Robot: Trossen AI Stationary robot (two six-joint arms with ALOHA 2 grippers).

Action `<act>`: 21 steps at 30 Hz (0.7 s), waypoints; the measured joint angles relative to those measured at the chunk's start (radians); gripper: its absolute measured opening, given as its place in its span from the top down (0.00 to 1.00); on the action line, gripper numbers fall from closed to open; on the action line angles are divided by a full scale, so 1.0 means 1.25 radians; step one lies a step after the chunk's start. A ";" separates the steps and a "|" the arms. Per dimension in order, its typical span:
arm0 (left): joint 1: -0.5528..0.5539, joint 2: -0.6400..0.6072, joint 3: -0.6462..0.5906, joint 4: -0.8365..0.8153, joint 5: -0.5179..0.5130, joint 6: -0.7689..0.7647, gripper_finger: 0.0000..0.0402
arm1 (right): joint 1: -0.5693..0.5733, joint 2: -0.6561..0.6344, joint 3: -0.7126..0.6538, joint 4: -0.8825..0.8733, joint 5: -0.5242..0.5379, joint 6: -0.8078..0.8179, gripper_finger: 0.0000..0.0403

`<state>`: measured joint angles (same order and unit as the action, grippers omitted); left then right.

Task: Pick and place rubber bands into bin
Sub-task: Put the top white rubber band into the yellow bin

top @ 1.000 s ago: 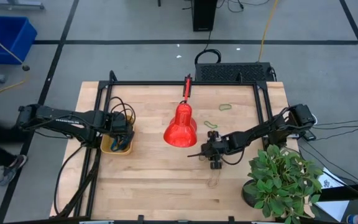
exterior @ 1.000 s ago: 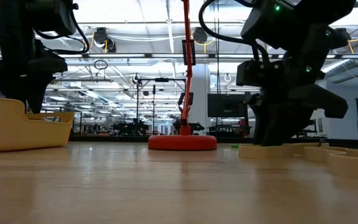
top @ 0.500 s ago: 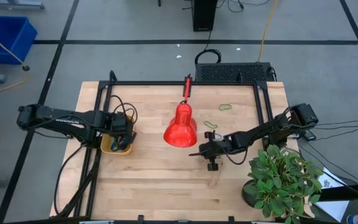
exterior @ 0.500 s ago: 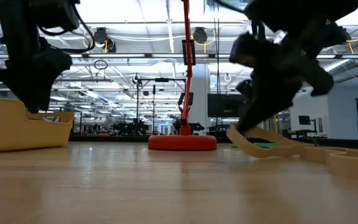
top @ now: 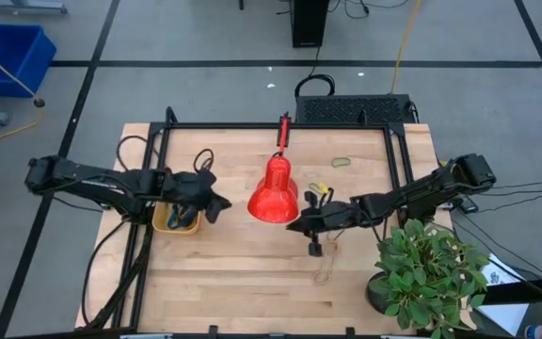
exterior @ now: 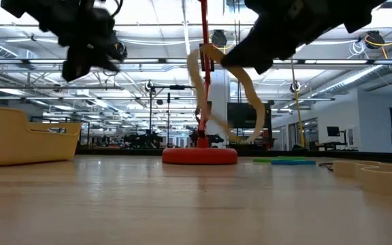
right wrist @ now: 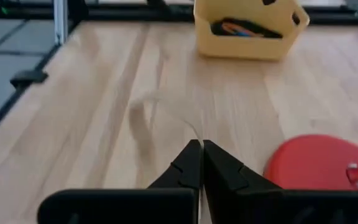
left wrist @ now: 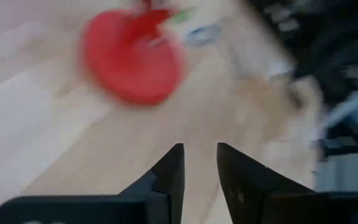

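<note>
Taking the red lamp point(top: 273, 193) as landmark and going from the left side. Sitting to the left of the lamp: the bin point(top: 176, 218), some bands already lying inside. Hovering just beside the bin, on its lamp side and above the table: the left gripper point(top: 216, 201), fingers parted by only a narrow gap, carrying nothing visible. Hanging to the right of the lamp, lifted off the wood: the right gripper point(top: 296, 224), fingers pressed together and pinching a tan rubber band point(exterior: 224, 95), the loop dangling long and vertical in the low view. Lying further right of the lamp: a green band point(top: 342, 161) and other loose bands near the table edge. Judging the coming move: bin lying leftward, beyond the lamp; left arm being nearer to it, right arm holding the load.
</note>
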<state>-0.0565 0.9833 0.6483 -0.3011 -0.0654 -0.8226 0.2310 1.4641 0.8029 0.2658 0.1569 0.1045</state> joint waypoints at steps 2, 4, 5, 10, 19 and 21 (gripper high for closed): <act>-0.022 0.010 0.000 0.063 0.011 0.017 0.76 | 0.000 0.002 0.000 0.037 0.000 -0.003 1.00; -0.049 0.026 0.000 0.129 0.012 0.036 0.75 | 0.000 0.001 0.000 0.072 0.000 -0.003 1.00; -0.061 0.034 0.000 0.151 0.013 0.049 0.74 | 0.000 0.000 0.000 0.088 0.001 -0.004 1.00; -0.119 0.098 0.000 0.257 0.013 0.106 0.70 | 0.000 0.000 0.000 0.164 0.003 -0.016 1.00; -0.156 0.264 0.000 0.492 0.010 0.140 0.63 | 0.000 0.001 0.000 0.185 0.005 -0.012 1.00; -0.156 0.300 0.000 0.546 0.010 0.162 0.63 | 0.000 0.000 0.000 0.185 0.005 -0.011 1.00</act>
<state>-0.2516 1.3583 0.6479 0.3811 -0.0532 -0.6203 0.2306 1.4647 0.8028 0.4976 0.1635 0.0906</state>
